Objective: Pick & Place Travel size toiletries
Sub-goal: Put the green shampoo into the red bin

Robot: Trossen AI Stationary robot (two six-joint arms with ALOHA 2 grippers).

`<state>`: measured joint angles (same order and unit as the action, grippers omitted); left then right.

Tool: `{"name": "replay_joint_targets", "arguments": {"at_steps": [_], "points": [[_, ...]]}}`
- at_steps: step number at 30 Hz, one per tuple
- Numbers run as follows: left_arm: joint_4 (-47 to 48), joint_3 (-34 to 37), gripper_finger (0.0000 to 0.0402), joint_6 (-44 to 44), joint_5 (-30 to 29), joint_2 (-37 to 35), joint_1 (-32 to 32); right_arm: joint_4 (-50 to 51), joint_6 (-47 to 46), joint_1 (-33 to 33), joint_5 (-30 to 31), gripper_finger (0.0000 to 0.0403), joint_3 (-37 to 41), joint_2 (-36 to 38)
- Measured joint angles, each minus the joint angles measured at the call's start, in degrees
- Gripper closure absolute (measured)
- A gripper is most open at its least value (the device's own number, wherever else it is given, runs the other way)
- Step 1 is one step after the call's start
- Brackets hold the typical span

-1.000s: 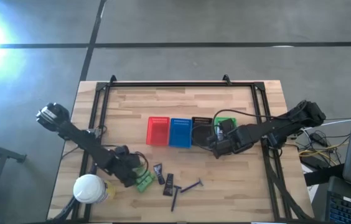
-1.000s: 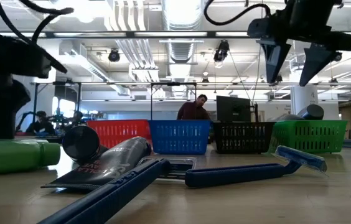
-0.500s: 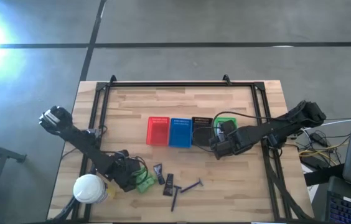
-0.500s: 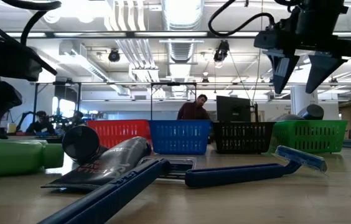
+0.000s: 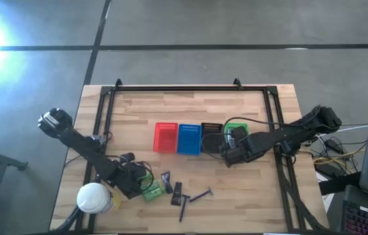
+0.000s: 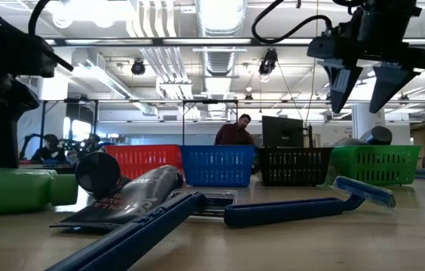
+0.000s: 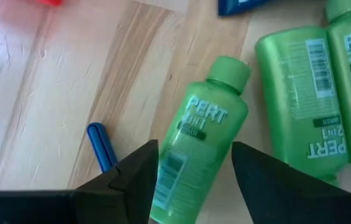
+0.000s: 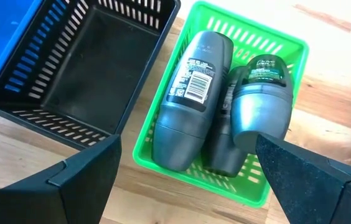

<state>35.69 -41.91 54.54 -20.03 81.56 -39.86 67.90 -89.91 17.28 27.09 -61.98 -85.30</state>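
My left gripper (image 7: 194, 180) is open and low over a cluster of three bright green bottles (image 5: 150, 190) near the table's near-left part. Its fingers stand on either side of one lying bottle (image 7: 203, 134); two more bottles (image 7: 300, 93) lie beside it. Whether the fingers touch the bottle, I cannot tell. Dark tubes (image 5: 166, 181) and blue-handled razors (image 5: 200, 194) lie to the right of the bottles. My right gripper (image 8: 188, 186) is open, hovering above the green basket (image 8: 250, 186), which holds grey-silver oblong pieces (image 8: 191, 99) lying side by side.
Red (image 5: 165, 138), blue (image 5: 189, 138), black (image 5: 210, 134) and green (image 5: 236, 127) baskets stand in a row mid-table. A large yellow container with a white lid (image 5: 92, 198) stands close to the left arm at the near-left corner. Bare wood lies behind the baskets.
In the low view my right gripper has shifted a little toward the table's right and slightly down over the green basket, staying open. The toiletries on the table lie where they were.
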Motion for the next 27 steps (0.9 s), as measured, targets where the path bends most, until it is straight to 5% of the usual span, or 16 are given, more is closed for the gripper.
{"name": "replay_joint_targets", "arguments": {"at_steps": [14,27], "points": [[-8.8,5.6,0.0193,-11.1,-0.1,0.1,0.0,-0.8,-0.1,0.0,0.0,0.0035,0.0,0.0],[-15.8,9.9,0.0193,-10.1,0.8,-0.1,0.8,-1.2,-0.1,0.0,-0.1,0.0035,-0.1,0.0]]}}
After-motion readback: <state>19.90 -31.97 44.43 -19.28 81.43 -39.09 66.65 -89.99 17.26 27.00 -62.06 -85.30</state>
